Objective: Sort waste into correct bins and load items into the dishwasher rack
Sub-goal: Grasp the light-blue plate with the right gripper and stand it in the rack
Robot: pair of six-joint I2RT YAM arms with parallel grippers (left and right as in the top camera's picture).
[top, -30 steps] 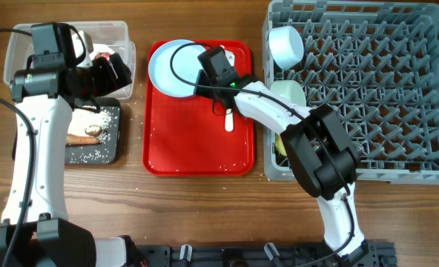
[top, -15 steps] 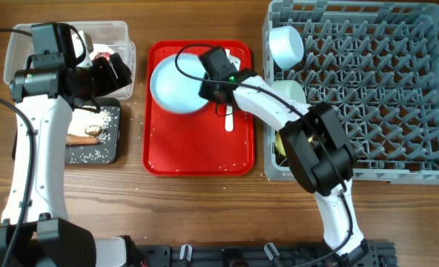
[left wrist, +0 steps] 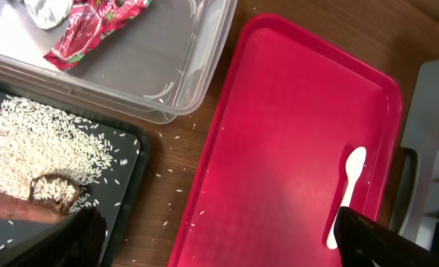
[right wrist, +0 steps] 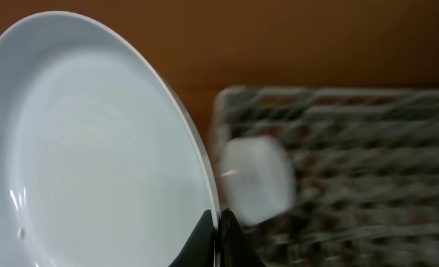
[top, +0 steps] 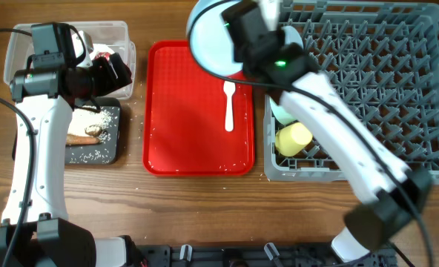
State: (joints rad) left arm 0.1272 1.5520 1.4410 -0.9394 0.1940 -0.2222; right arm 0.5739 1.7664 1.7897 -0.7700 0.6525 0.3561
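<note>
My right gripper (top: pixel 243 37) is shut on the rim of the pale blue plate (top: pixel 210 41) and holds it tilted in the air over the red tray's far right corner, beside the dishwasher rack (top: pixel 383 81). In the right wrist view the fingers (right wrist: pixel 219 231) pinch the plate (right wrist: pixel 93 148) edge. The white spoon (top: pixel 229 106) lies on the red tray. A yellow cup (top: pixel 294 139) and a pale bowl (top: pixel 281 113) sit in the rack. My left gripper (top: pixel 110 74) is open and empty over the clear tub (top: pixel 114 33) and black tray (top: pixel 110 144).
The red wrapper (left wrist: pixel 93 22) lies in the clear tub. Rice (left wrist: pixel 41 141), a brown lump (left wrist: pixel 56 191) and the orange-brown stick (left wrist: pixel 8 211) lie on the black tray. The red tray (top: pixel 197 141) sits between bins and rack. A few rice grains lie on the table.
My right gripper has lifted the plate off the red tray and carried it up and right, towards the rack's left edge. The left arm has not moved.
</note>
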